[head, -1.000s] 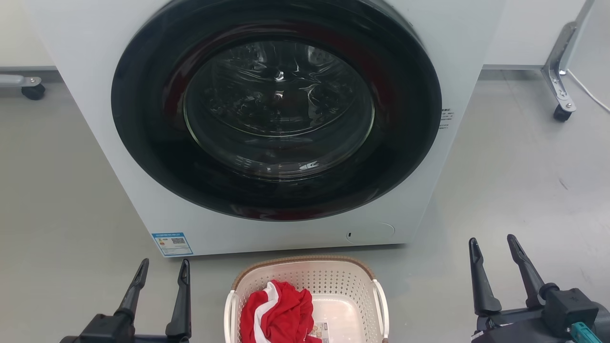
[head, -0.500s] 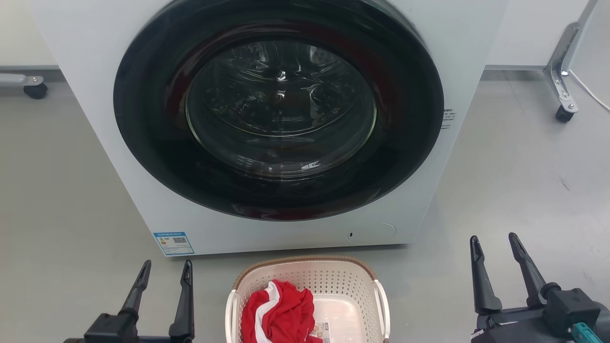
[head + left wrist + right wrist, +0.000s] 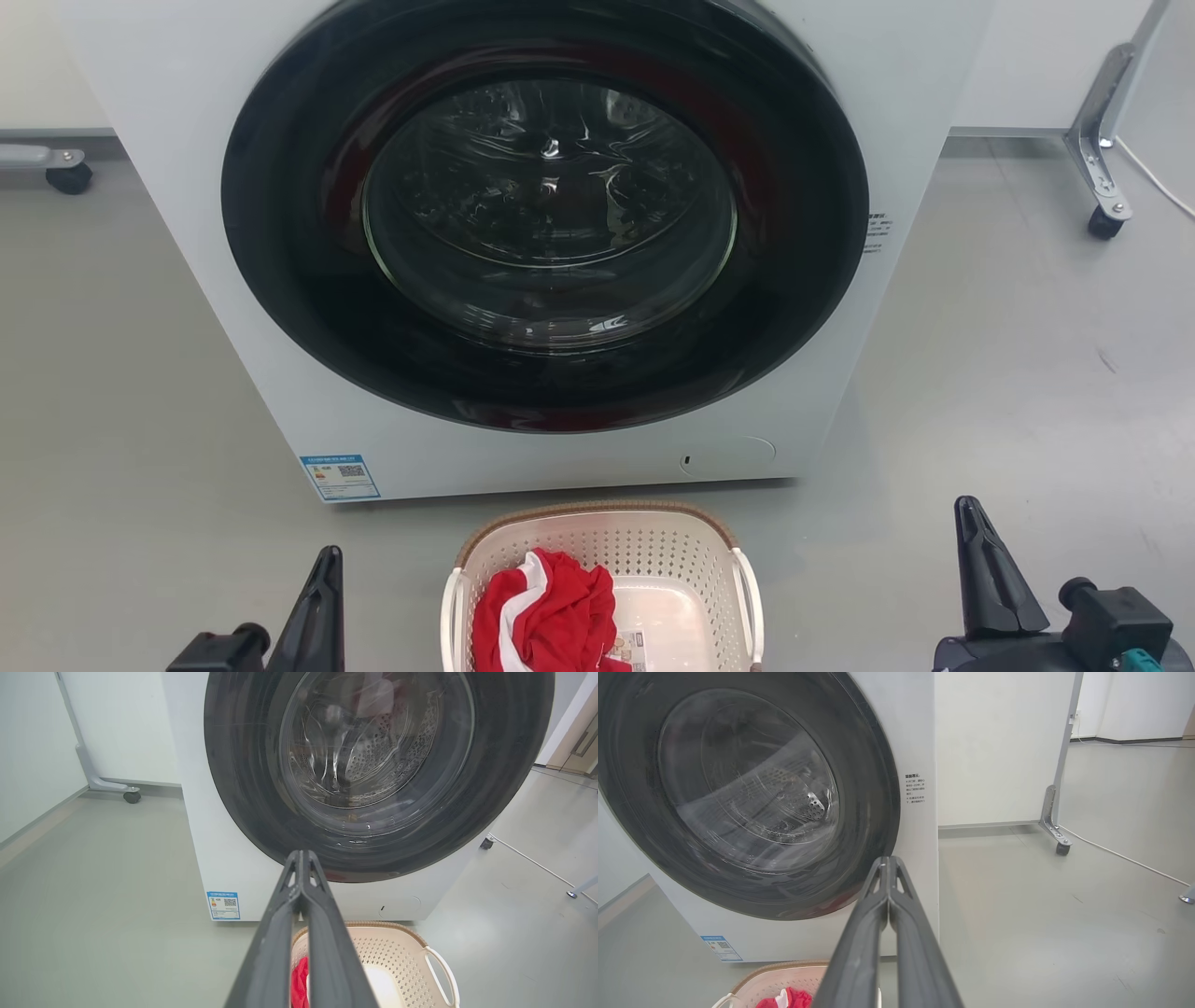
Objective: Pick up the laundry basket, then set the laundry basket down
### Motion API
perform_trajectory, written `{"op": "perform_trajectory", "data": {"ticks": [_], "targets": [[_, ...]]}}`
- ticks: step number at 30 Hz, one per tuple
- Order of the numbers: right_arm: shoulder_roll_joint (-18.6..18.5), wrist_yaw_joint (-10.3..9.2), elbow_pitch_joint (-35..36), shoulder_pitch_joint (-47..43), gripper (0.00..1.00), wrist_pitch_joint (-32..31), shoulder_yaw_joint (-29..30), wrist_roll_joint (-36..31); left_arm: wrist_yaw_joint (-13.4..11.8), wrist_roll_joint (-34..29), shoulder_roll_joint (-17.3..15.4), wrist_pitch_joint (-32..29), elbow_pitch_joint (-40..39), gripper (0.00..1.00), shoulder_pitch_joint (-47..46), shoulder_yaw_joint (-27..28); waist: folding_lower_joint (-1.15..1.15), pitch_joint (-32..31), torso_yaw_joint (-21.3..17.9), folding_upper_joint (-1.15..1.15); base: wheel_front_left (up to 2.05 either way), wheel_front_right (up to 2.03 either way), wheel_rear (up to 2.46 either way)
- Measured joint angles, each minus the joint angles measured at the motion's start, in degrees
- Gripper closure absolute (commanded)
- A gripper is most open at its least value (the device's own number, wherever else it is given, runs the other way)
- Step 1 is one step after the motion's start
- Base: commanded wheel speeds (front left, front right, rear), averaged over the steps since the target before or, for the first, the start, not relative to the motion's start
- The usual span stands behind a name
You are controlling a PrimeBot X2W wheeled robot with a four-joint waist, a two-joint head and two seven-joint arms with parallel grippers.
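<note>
the laundry basket [image 3: 597,551] stands upright on the grey floor [image 3: 121,420], mouth up, just in front of the foot of the washing machine [image 3: 187,187] and between the two grippers, touching neither. the left gripper [image 3: 329,560] and the right gripper [image 3: 969,511] each have their fingers pressed together with nothing held, confirmed in the left wrist view [image 3: 301,856] and the right wrist view [image 3: 888,861]; both sit well out to the sides of the basket. orientation: the brown-trimmed far wall faces the machine, the left handle [image 3: 450,616] and right handle [image 3: 750,597] lie on a line running across the robot's front. the near end is cut off by the bottom edge of the head view, so the long axis cannot be settled; judged, it runs from the robot toward the machine. the red and white garment [image 3: 546,607] is heaped toward the left side. risks, as judged: fingers brought in without first parting would shove a handle and skate the light basket over the floor; one side taken before the other would tip it and spill the garment; the off-centre load favours a leftward sag; thin handles may slip from long narrow fingers; a forward swing on lifting could knock the rim against the machine's front panel or the door [image 3: 546,215].
</note>
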State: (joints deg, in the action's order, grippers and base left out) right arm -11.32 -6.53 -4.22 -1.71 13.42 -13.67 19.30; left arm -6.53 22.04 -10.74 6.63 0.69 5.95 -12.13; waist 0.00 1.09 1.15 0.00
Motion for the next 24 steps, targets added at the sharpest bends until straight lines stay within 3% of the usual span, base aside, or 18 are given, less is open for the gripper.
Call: {"op": "perform_trajectory", "data": {"ticks": [24], "targets": [[2.32,3.31,-3.20,1.25,1.00,-5.49,5.56,18.97,3.11,18.14,2.00,-3.53,3.85,1.00,-1.91,4.49,0.00,-0.24,-0.31,0.00,0.00,0.00,0.00]]}}
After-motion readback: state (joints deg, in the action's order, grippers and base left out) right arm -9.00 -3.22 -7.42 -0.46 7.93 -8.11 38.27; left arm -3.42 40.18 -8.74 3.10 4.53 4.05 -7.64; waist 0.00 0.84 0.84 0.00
